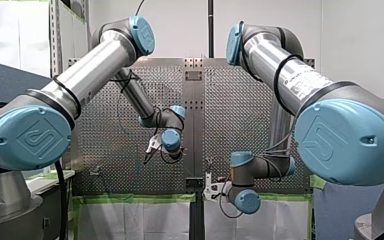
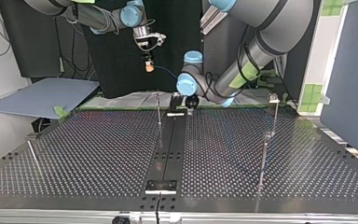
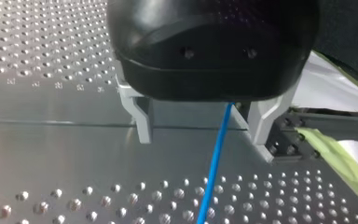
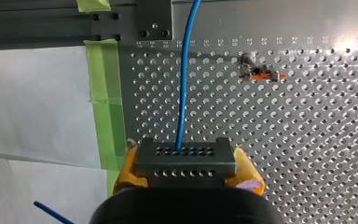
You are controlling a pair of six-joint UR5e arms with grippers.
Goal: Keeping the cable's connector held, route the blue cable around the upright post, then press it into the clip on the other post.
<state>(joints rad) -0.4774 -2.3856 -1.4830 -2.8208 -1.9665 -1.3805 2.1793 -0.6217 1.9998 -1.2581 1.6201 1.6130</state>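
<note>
In the right wrist view my right gripper (image 4: 186,172) is shut on the dark, hole-dotted connector (image 4: 185,163), with yellow pads (image 4: 127,173) on both sides. The blue cable (image 4: 182,93) runs straight ahead from the connector, well above the table. At the top view's left, the right gripper (image 2: 148,65) hangs high. My left gripper (image 2: 189,100) sits low at the table's far edge. Its metal fingers (image 3: 142,121) stand open, and the blue cable (image 3: 212,177) passes between them. A thin upright post (image 2: 159,109) stands beside it. A taller post (image 2: 274,116) stands at the right.
A black rail (image 2: 168,140) runs down the middle of the perforated table (image 2: 98,154). A slanted rod (image 2: 33,156) stands at the top view's left. Green tape (image 4: 105,93) lines the table edge below my right gripper. A small metal and orange part (image 4: 261,74) sits on the plate.
</note>
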